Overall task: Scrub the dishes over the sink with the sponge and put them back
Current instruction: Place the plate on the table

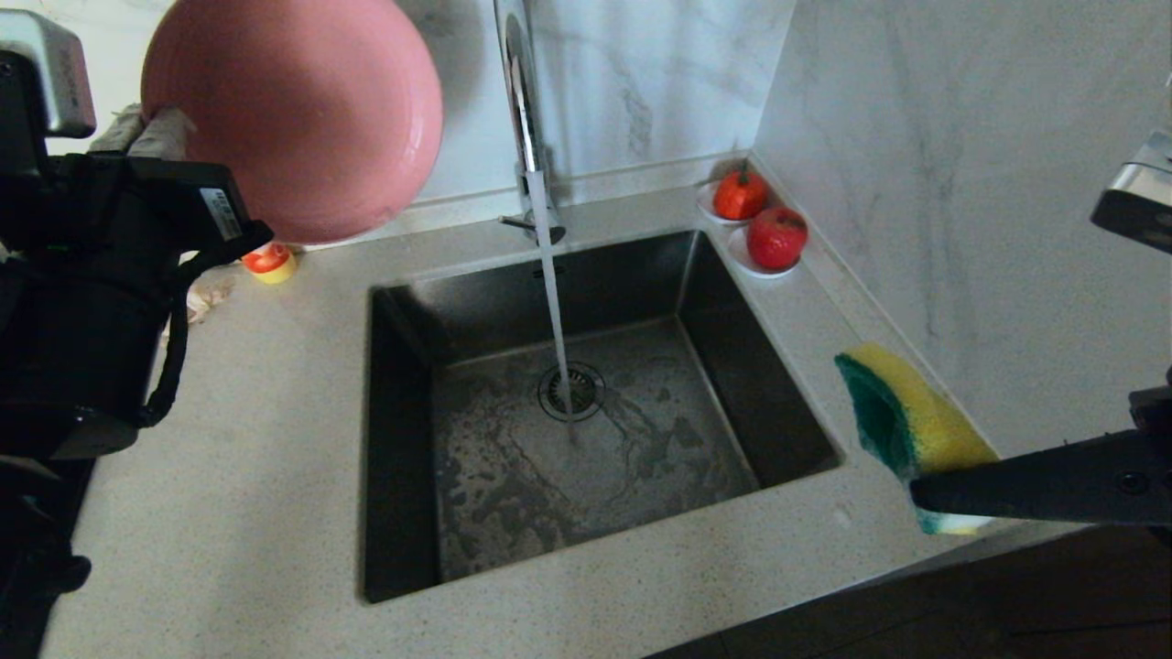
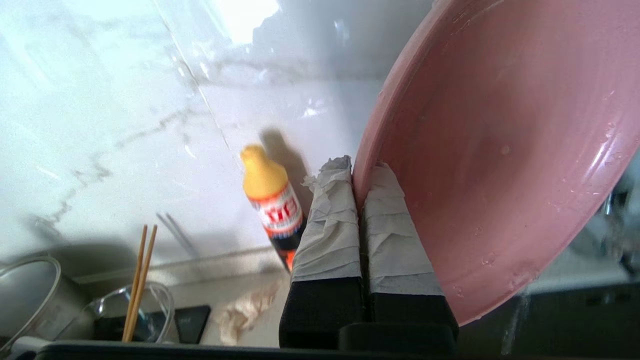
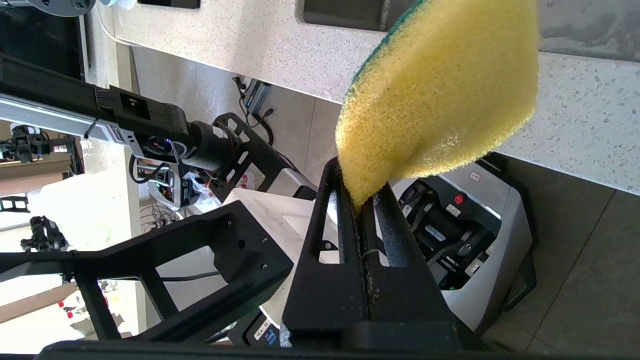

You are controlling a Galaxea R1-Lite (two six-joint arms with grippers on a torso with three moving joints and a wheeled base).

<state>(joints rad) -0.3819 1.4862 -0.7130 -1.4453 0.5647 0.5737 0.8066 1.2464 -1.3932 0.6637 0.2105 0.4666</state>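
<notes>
Two tools grip: left (image 2: 359, 200) the pink plate (image 2: 500, 150), right (image 3: 362, 210) the sponge (image 3: 440, 95) (bottle label (image 2: 280, 212) unreadable).

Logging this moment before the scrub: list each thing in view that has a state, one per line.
Tap: running into the sink.
Pink plate: held up on edge, wet.
Left claw: shut on the plate's rim.
Sponge: held beside the sink, bent.
Right claw: shut on the sponge.
Chopsticks: standing in a glass jug.
</notes>
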